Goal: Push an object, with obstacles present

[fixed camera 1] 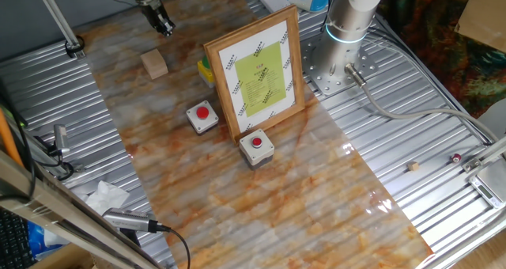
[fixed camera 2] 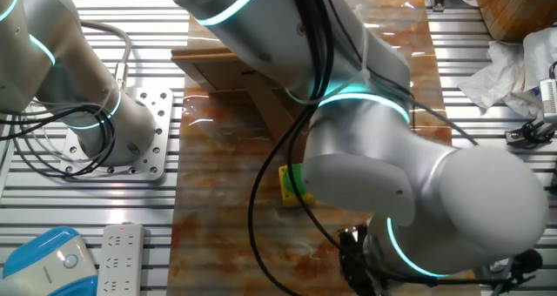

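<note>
The object, a small plain tan wooden cube (fixed camera 1: 155, 63), sits on the marbled mat at the back left. My gripper (fixed camera 1: 165, 29) hangs just behind and slightly right of it, a little apart from it, its dark fingers drawn together with nothing between them. The obstacles stand to the right. A wood-framed picture (fixed camera 1: 257, 70) with a yellow-green sheet stands upright, and two grey boxes with red buttons (fixed camera 1: 203, 116) (fixed camera 1: 257, 146) sit in front of it. In the other fixed view my arm hides the cube. Only the frame's brown back (fixed camera 2: 228, 70) shows there.
A small yellow-green item (fixed camera 1: 205, 70) (fixed camera 2: 291, 182) lies behind the frame's left edge. The arm's base (fixed camera 1: 345, 24) is bolted at the back right, with a cable running off it. Crumpled paper (fixed camera 1: 105, 196) and a cabled tool lie front left. A power strip (fixed camera 2: 117, 254) sits off the mat.
</note>
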Motion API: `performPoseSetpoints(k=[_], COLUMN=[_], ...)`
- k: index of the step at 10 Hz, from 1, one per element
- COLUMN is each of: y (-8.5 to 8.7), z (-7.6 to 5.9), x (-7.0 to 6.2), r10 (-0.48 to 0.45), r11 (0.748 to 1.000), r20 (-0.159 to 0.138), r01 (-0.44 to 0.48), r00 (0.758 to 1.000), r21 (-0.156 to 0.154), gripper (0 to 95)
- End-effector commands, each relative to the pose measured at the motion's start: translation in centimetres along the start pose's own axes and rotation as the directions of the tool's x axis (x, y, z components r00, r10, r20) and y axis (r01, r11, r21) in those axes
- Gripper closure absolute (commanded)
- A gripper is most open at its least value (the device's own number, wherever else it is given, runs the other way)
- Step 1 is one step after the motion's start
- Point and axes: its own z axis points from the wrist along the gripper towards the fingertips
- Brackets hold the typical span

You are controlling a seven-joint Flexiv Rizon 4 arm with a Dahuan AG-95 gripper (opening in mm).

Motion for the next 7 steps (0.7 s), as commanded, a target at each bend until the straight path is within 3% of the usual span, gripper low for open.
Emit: performPoseSetpoints(k=[1,4,7], y=[-0.7,-1.2,-1.6], z=[0.0,0.4,0.5], x=[0.4,0.3,-0.8], r10=[0.011,0.042,0.064], r11=[1.0,0.999,0.998], r20=[0.017,0.042,0.047], r01=[-0.011,-0.041,-0.064], r00=[1.0,0.998,0.997], r21=[-0.013,-0.015,-0.012], gripper=[95.0,95.0,95.0])
